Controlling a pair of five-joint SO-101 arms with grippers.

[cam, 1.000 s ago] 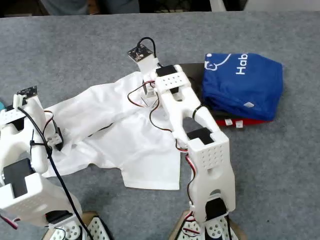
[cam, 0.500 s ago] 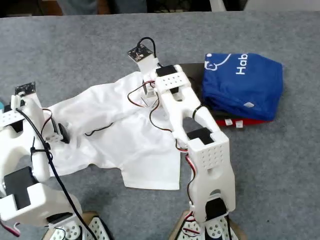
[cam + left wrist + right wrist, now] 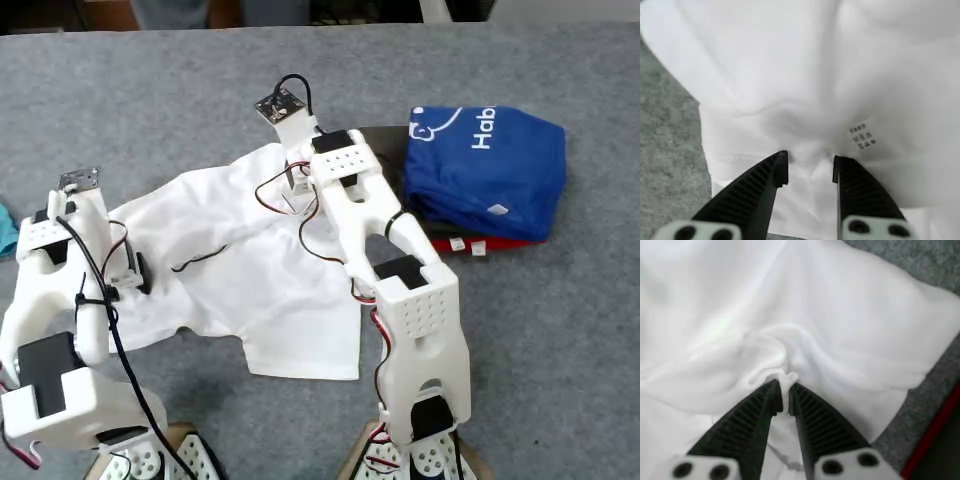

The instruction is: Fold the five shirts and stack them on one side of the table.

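Centrally, white shirt (image 3: 260, 270) crumpled on grey table (image 3: 570, 350), right gripper (image 3: 785, 387) pinching a raised fold near its far edge, left gripper (image 3: 810, 167) spread over cloth near the opposite edge, folded blue shirt (image 3: 490, 165) just beside, bare table along the front right.

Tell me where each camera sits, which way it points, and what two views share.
High view: fixed above, looking down on the grey table; both white arms show, over a white shirt near a folded blue shirt.
Left wrist view: on the left arm's wrist, facing down past its open left gripper onto the shirt.
Right wrist view: on the right wrist, facing down past the right gripper, pinching a fold.
Shared: all three see the white shirt.
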